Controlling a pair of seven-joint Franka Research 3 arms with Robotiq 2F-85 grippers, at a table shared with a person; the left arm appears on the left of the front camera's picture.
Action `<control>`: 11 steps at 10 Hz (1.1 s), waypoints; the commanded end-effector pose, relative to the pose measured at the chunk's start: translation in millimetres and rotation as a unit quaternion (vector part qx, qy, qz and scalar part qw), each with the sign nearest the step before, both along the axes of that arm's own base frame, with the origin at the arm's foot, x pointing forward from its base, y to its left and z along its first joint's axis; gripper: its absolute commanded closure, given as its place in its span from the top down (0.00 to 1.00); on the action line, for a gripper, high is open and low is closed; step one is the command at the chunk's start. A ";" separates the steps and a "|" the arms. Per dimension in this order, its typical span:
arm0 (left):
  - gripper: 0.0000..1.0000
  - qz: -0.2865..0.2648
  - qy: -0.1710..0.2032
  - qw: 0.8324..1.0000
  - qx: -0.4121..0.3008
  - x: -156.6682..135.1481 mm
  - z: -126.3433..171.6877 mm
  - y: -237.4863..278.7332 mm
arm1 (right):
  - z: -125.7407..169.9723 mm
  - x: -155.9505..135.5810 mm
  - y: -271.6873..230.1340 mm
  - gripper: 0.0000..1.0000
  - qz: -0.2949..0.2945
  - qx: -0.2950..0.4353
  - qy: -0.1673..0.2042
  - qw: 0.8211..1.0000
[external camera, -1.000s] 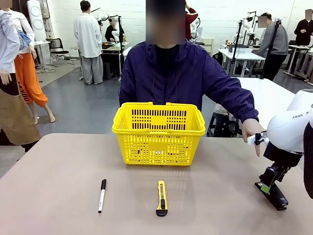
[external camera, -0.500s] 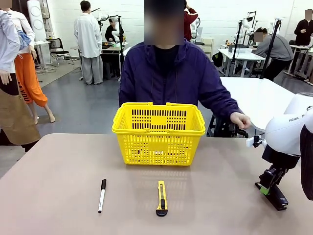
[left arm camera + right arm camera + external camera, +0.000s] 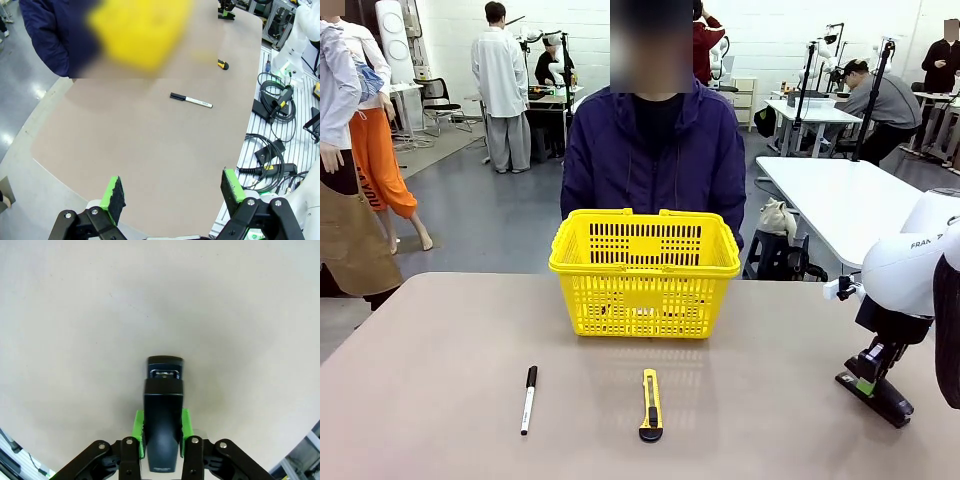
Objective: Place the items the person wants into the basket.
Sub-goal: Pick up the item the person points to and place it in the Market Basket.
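The black stapler [image 3: 882, 400] lies on the table at the far right. My right gripper [image 3: 863, 383] comes down on its middle, shut on it. In the right wrist view the green pads [image 3: 138, 432] press both sides of the stapler [image 3: 164, 405], which points away from the camera. The yellow basket [image 3: 645, 268] stands at the table's far middle, in front of the person [image 3: 655, 150] in the dark jacket, whose hands are hidden behind it. My left gripper [image 3: 174, 192] hangs open high above the table's left end, holding nothing.
A white marker with a black cap [image 3: 528, 398] and a yellow-and-black utility knife [image 3: 651, 404] lie near the front, left of centre and at centre. In the left wrist view the marker [image 3: 191, 99] lies mid-table, and cables [image 3: 272, 155] lie beyond the table edge.
The person's hand, stretched out toward the right arm a second ago, has drawn back behind the basket. My right gripper has closed on the stapler, which shifted slightly.
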State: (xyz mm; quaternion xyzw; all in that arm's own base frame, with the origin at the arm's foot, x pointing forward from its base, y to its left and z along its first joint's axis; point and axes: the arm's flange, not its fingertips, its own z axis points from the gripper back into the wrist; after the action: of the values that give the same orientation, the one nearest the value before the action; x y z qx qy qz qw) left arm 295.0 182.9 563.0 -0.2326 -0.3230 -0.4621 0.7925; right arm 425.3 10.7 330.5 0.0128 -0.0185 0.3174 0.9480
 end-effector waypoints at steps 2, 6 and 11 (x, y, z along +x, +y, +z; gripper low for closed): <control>1.00 -0.007 -0.011 1.000 -0.006 0.1 -0.1 2.1 | -2.1 -0.3 -1.0 0.00 0.001 -0.001 -0.006 1.000; 1.00 -0.007 -0.011 1.000 -0.006 0.1 -0.1 2.1 | 60.8 -26.4 6.4 0.14 0.015 0.012 -0.017 1.000; 1.00 -0.007 -0.011 1.000 -0.006 0.1 -0.1 2.1 | 262.5 -81.8 39.3 0.14 0.071 0.019 -0.070 0.995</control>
State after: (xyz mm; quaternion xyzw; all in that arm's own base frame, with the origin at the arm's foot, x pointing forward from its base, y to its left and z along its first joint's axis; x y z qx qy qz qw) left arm 295.2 182.8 562.9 -0.2328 -0.3227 -0.4620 0.7926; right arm 322.0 41.4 582.3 0.0077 -0.0951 0.3816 0.9194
